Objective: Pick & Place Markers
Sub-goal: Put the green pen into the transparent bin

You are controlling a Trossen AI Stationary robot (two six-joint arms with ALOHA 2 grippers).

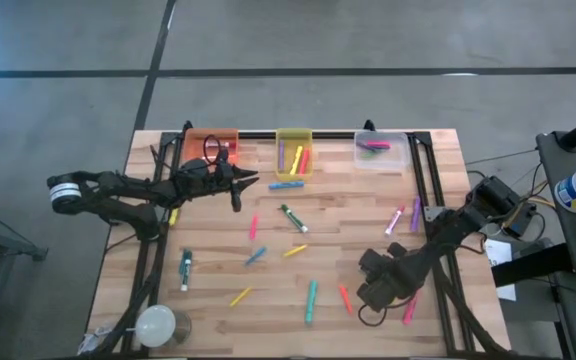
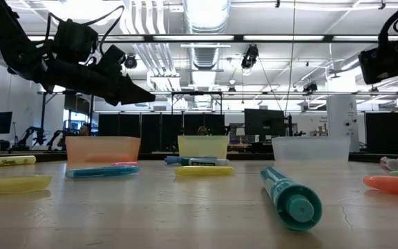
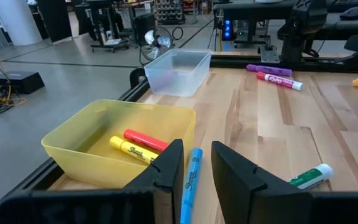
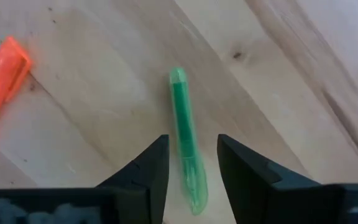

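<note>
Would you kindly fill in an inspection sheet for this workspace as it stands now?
Surface: wooden table, dark rails along edges.
Job's things: markers scattered; several inside the orange bin, yellow bin and clear bin.
Clutter: pale round object at the near left corner.
Grippers: left gripper open, raised beside the yellow bin; right gripper open, astride a green marker.
Cables: loops by the right arm's base.
Surroundings: workshop with monitors.

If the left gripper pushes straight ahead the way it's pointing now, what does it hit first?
Most likely nothing close by, not even the blue marker lying on the table beside the yellow bin, seen through the gap of the open left gripper. The gripper hangs above the table, so a level push would pass over it.
</note>
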